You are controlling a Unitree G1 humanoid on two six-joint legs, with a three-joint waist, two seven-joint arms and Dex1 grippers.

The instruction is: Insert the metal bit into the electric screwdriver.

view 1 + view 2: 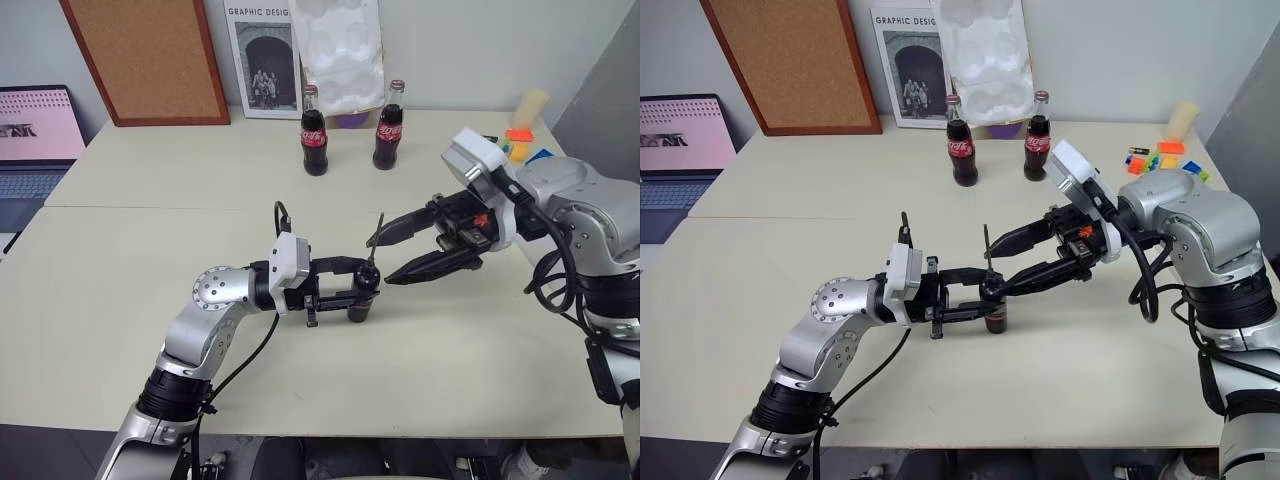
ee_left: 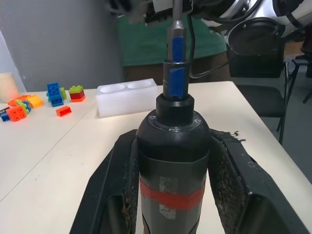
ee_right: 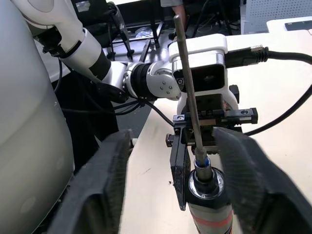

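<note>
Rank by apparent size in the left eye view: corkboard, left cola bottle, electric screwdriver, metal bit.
1. corkboard
2. left cola bottle
3. electric screwdriver, partly hidden by the left gripper
4. metal bit, thinnest

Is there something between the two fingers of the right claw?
Yes, the metal bit stands between the open fingers, untouched, its lower end in the screwdriver; right wrist view.

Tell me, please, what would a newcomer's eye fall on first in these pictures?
Most striking is the electric screwdriver, clamped upright above the table in the left tool, with the thin metal bit rising from its blue tip. The right tool stands open on either side of the bit, not gripping it. Behind them, two cola bottles stand near the table's far edge.
</note>
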